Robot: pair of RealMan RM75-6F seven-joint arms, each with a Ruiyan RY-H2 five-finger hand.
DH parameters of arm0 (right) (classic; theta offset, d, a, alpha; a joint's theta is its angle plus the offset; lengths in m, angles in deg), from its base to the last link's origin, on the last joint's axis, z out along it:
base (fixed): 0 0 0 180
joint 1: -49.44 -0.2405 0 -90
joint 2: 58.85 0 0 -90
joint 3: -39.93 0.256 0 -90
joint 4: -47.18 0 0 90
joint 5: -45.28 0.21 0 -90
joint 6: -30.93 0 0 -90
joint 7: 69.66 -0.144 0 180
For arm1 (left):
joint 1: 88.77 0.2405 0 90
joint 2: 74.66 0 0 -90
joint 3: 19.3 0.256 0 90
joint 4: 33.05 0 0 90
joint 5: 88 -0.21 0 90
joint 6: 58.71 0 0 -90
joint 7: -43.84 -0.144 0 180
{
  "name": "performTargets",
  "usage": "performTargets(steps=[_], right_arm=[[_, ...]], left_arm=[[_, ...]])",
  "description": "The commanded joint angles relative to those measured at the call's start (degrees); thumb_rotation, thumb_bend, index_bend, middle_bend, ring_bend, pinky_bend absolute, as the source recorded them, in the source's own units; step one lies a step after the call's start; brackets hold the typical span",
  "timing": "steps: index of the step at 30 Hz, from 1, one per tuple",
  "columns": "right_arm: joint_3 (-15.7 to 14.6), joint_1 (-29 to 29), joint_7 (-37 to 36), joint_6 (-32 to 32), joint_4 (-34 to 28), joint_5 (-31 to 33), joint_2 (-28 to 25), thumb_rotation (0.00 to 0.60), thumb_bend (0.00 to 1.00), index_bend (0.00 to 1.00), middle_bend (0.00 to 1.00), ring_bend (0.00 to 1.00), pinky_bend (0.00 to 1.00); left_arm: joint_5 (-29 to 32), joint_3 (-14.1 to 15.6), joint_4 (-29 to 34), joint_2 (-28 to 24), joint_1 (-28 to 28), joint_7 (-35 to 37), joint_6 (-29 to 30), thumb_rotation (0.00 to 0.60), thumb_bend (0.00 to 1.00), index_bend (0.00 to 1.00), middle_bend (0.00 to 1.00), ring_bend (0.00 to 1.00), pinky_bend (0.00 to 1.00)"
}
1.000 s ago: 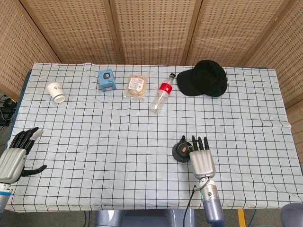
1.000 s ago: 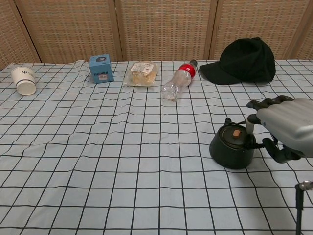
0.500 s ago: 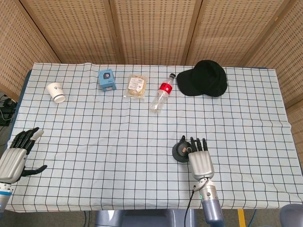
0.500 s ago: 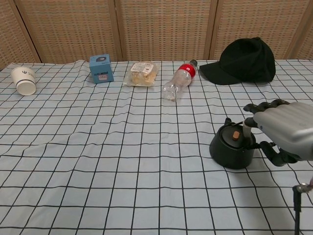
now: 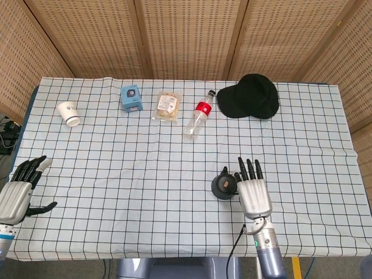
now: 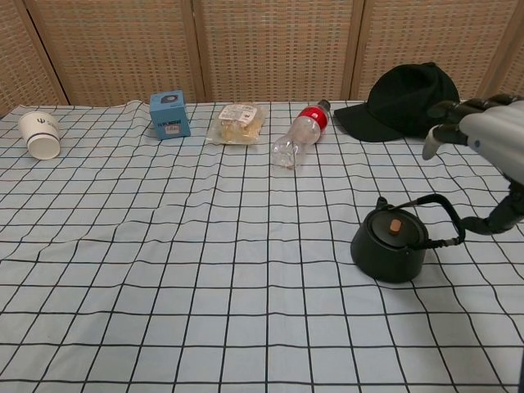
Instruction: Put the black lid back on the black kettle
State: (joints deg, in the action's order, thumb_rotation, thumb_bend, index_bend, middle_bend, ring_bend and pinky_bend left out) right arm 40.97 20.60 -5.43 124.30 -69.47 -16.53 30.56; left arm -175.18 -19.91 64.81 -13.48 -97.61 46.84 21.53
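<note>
The black kettle [image 6: 390, 246] stands on the checked cloth with its black lid [image 6: 394, 228] seated on top, a small wooden knob in the lid's middle. Its wire handle arches to the right. In the head view the kettle [image 5: 223, 186] lies just left of my right hand [image 5: 254, 191]. That right hand [image 6: 488, 133] hangs above and to the right of the kettle, fingers spread, holding nothing. My left hand [image 5: 20, 189] hovers at the table's front left edge, open and empty.
Along the far side lie a paper cup [image 6: 40, 134], a blue box [image 6: 169, 115], a snack bag [image 6: 237, 123], a plastic bottle [image 6: 300, 136] on its side and a black cap [image 6: 409, 103].
My right hand has lifted up and to the right, away from the kettle's lid, and its fingers have spread. The lid stays on the kettle. The left hand has barely moved.
</note>
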Motion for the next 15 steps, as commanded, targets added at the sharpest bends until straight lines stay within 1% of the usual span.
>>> performTargets(steps=[1, 5, 8, 12, 15], right_arm=[[-0.9, 1.6, -4.5, 0.2, 1.3, -4.0, -4.6, 0.6, 0.31, 0.22, 0.0, 0.0, 0.0], [-2.2, 3.5, -13.2, -1.1, 6.3, -7.9, -9.3, 0.6, 0.24, 0.12, 0.0, 0.0, 0.0], [-3.3, 5.2, -20.7, -1.9, 10.5, -10.2, -12.2, 0.6, 0.23, 0.06, 0.0, 0.0, 0.0], [-4.5, 7.9, -31.0, -2.3, 15.5, -12.7, -14.7, 0.6, 0.2, 0.04, 0.0, 0.0, 0.0], [-5.3, 9.7, -35.7, -2.1, 18.7, -14.2, -15.6, 0.6, 0.2, 0.03, 0.0, 0.0, 0.0]], left_arm=[[0.3, -0.2, -0.5, 0.2, -0.3, -0.1, -0.4, 0.6, 0.11, 0.0, 0.0, 0.0, 0.0], [0.2, -0.1, -1.7, 0.1, -0.7, -0.4, -1.2, 0.6, 0.11, 0.0, 0.0, 0.0, 0.0], [0.3, -0.3, -3.0, 1.0, -0.8, -2.6, -0.9, 0.6, 0.11, 0.0, 0.0, 0.0, 0.0], [0.5, -0.1, -4.7, 2.5, -0.6, -5.3, -0.9, 0.6, 0.11, 0.0, 0.0, 0.0, 0.0], [0.8, -0.1, -6.1, 3.4, -0.2, -6.7, -0.2, 0.6, 0.11, 0.0, 0.0, 0.0, 0.0]])
